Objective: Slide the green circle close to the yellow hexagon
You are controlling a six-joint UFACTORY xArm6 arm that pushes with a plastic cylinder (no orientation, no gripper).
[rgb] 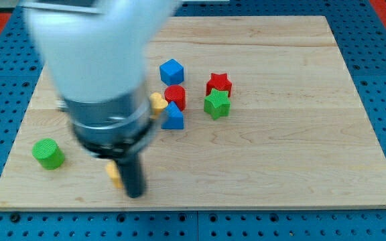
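The green circle (48, 153) lies near the board's left edge, low in the view. A yellow block (113, 172), mostly hidden behind my rod, shows just left of it; its shape cannot be made out. My tip (135, 194) rests on the board near the bottom edge, to the right of the green circle and touching or right beside this yellow block. A second yellow block (157, 102) peeks out from behind the arm beside the red circle.
A cluster stands in the middle of the wooden board (300, 147): blue cube (171, 71), red circle (175, 96), blue triangle-like block (173, 117), red star (219, 84), green star (216, 104). The arm's bulky body (92, 60) hides the upper left.
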